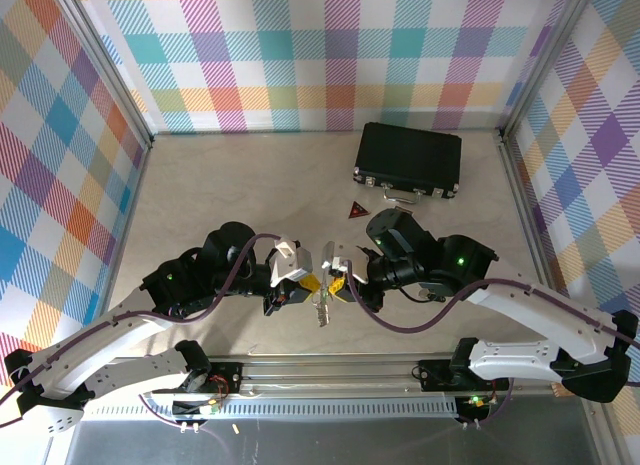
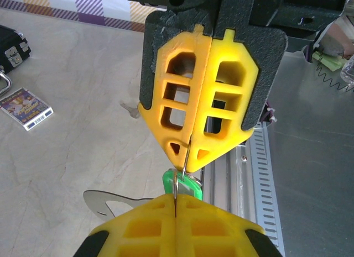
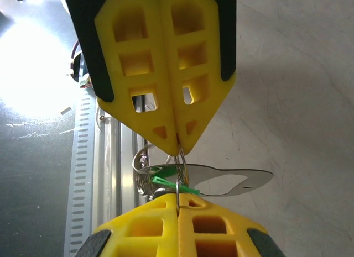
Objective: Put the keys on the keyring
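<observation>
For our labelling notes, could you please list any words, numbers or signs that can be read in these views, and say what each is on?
No text can be read clearly enough to quote.
On the small card: colourful print and a barcode, too blurred to read.
On the red triangle: any marking is too small to tell.
On the black case: no lettering can be made out.
</observation>
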You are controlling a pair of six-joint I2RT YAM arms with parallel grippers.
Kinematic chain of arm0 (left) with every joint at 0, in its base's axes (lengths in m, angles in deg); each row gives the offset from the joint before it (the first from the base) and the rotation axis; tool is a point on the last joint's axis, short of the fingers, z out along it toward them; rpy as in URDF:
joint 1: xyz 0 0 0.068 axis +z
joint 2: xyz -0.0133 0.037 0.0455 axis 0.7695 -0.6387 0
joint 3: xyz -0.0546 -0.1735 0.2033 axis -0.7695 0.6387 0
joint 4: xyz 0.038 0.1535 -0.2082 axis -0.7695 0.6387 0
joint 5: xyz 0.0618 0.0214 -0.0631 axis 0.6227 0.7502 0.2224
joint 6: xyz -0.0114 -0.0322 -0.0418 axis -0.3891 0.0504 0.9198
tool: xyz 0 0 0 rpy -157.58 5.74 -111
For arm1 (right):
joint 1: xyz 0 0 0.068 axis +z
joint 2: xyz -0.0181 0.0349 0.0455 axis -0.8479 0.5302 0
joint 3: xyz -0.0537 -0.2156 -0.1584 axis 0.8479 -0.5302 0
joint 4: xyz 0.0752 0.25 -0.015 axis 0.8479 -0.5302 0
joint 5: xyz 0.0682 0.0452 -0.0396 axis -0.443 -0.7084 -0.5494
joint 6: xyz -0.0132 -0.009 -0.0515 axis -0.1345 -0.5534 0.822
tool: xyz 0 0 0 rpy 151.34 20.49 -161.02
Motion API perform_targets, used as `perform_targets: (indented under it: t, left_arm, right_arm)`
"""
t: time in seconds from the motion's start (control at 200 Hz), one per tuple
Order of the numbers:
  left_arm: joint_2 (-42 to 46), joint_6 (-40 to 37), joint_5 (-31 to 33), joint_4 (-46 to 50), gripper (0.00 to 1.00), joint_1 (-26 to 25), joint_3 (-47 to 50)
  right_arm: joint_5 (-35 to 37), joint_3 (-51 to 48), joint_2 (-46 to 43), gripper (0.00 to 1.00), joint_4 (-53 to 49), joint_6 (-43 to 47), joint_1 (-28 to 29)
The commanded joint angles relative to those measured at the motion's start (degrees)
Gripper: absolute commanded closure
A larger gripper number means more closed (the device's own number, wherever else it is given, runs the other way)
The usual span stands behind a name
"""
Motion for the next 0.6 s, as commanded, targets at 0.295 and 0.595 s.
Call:
perform_targets:
  t: [0.295,0.595]
  left_arm:
    - [0.4,-1.1,-0.2,-0.4,1.0,-0.8,-0.3]
    - [0.4,-1.1,-0.1,-0.4,1.0,-0.8,-0.4]
  right_arm:
    - [2.0,0.7,-1.3,1.0,0.0,1.5,0.6]
    - [3.4,1.7,-1.2,1.0,-1.7,2.3,1.0]
